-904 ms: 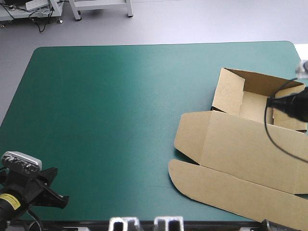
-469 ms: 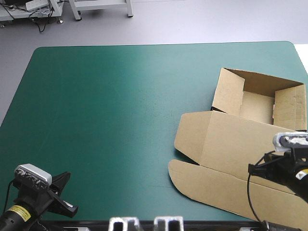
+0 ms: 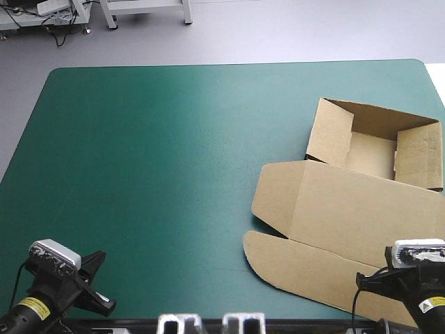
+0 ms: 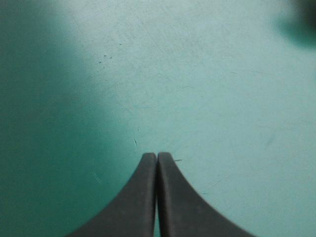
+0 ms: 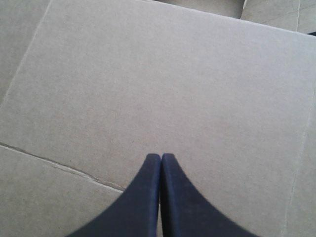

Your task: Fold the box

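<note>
The brown box [image 3: 348,209] lies on the right half of the table. Its tray [image 3: 372,153] has its walls raised at the far side, and the lid [image 3: 334,264] lies flat toward the front edge. My right gripper [image 3: 368,282] is over the lid's near right corner. In the right wrist view the gripper [image 5: 161,156] is shut with bare brown board [image 5: 163,84] ahead of it. My left gripper [image 3: 97,282] is at the front left corner, far from the box. It is shut [image 4: 157,155] over the teal-green cover [image 4: 197,74].
The tray's right wall [image 3: 421,156] stands close to the table's right edge. A crease [image 5: 59,165] runs across the lid beside my right gripper. Teal-green cover [image 3: 160,160] stretches from the box to the table's left edge.
My right arm has pulled back from the tray's right wall to the front edge, over the lid. The left arm has shifted slightly right along the front edge.
</note>
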Tool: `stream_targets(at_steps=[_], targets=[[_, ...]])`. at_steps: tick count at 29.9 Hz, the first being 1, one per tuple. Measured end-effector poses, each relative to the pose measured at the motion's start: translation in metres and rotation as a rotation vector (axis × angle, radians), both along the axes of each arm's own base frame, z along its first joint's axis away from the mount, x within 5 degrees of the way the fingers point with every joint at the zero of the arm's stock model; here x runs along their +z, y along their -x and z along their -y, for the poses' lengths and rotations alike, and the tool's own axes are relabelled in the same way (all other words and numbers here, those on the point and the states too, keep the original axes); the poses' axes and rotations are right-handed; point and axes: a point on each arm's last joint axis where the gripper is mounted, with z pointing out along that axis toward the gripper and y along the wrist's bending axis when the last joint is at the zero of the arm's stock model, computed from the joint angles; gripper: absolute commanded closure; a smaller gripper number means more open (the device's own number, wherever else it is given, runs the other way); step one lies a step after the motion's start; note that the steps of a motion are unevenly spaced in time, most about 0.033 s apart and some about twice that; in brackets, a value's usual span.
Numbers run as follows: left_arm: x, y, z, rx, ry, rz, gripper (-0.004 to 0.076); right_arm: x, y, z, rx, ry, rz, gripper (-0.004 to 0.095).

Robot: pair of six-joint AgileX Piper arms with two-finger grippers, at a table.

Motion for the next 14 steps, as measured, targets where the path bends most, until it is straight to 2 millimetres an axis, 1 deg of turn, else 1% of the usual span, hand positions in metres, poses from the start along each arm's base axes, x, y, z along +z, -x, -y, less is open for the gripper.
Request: stream_targets(at_steps=[9, 14], targets=[[0.0001, 0.0007, -0.0002, 0.000, 0.001, 0.004, 0.0733, 0.0010, -0.0016, 0.0017, -0.014, 0.020, 0.063, 0.0921], [0.0001, 0.0007, -0.0002, 0.000, 0.001, 0.004, 0.0733, -0.0001, -0.0018, 0.0017, -0.015, 0.015, 0.059, 0.0921]])
